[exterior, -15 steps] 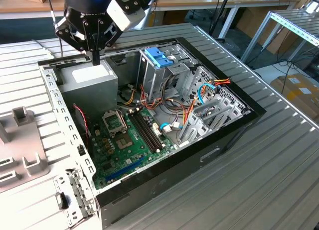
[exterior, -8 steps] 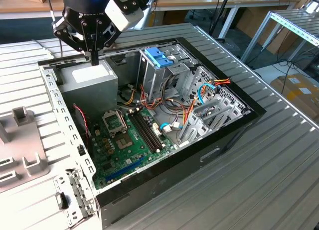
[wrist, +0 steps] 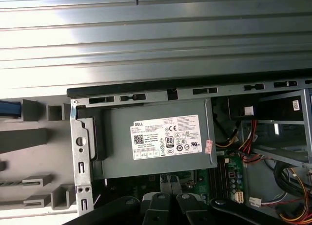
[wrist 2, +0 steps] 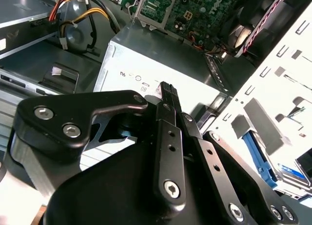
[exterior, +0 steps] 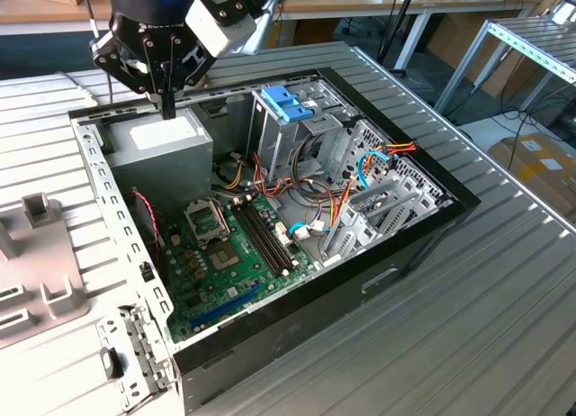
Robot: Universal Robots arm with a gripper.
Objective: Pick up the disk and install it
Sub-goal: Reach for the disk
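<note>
Gripper [exterior: 168,108] above power supply [exterior: 164,151] in case [exterior: 378,274]

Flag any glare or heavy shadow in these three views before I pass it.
Exterior view: uneven light, strong glare on the table at left and on the power supply's label. First wrist view: strong glare washes out part of the ribbed table; the power supply is evenly lit. Second wrist view: the gripper is a dark mass up front, the pale metal panel beside it very bright.
</note>
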